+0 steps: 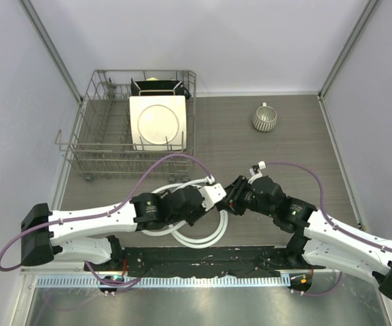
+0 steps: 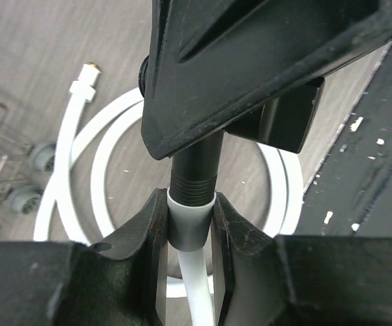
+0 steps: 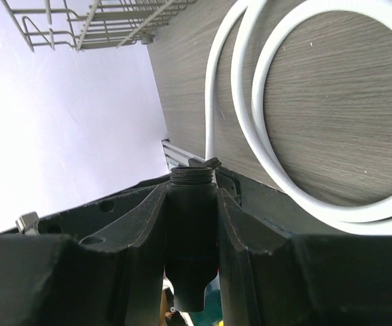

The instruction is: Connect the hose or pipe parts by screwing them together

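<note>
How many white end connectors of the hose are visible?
2. One white end connector is clamped in the left end effector, touching the thread of the black fitting. The other connector lies free on the table, beyond the hose loops. No more seem hidden.

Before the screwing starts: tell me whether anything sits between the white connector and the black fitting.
Nothing visible does. The white connector, held in the left fingers, meets the black fitting's threaded end directly; the hose loops lie on the table below.
</note>
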Tool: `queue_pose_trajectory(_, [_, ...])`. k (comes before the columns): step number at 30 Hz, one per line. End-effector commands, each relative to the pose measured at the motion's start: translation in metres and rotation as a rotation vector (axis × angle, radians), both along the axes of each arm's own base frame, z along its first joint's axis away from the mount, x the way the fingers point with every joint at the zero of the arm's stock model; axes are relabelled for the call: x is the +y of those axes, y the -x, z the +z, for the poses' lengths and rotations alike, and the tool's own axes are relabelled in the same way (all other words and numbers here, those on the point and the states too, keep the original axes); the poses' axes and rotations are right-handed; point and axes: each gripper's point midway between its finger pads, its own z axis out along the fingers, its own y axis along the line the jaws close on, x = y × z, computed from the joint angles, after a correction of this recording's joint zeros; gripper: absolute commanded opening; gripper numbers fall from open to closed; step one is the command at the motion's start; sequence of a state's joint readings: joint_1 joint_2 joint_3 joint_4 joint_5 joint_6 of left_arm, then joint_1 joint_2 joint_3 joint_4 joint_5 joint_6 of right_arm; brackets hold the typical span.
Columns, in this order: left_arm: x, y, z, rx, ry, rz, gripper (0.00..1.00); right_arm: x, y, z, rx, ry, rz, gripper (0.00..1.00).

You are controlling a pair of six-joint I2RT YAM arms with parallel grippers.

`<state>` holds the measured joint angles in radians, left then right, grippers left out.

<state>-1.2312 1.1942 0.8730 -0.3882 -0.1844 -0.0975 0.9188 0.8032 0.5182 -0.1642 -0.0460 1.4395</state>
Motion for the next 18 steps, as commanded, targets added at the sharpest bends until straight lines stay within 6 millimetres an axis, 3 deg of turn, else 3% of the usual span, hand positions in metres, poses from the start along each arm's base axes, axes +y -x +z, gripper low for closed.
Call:
queue_pose_trajectory(1, [0.013, -0.055, 0.034, -0.270, 0.005, 0.243, 0.00, 0.011, 0.002, 0.053, -0.039, -0.180, 0.004, 0.03])
queue_pose_trajectory(4, [0.015, -0.054, 0.037, -0.286, 0.040, 0.240, 0.00, 0.008, 0.002, 0.053, -0.035, -0.187, -0.010, 0.05])
queue_pose_trajectory(6, [0.013, -0.052, 0.044, -0.295, 0.091, 0.227, 0.00, 0.007, 0.002, 0.051, -0.034, -0.184, -0.013, 0.11])
queue_pose_trajectory(10, [0.009, -0.039, 0.036, -0.262, 0.128, 0.148, 0.00, 0.001, 0.003, 0.051, -0.046, -0.191, -0.028, 0.22])
queue_pose_trajectory(14, [0.005, -0.028, 0.030, -0.225, 0.148, 0.086, 0.00, -0.006, 0.003, 0.053, -0.067, -0.203, -0.047, 0.39])
queue_pose_trajectory(18, [-0.004, -0.011, 0.029, -0.188, 0.228, -0.007, 0.00, -0.016, 0.002, 0.059, -0.117, -0.222, -0.081, 0.47])
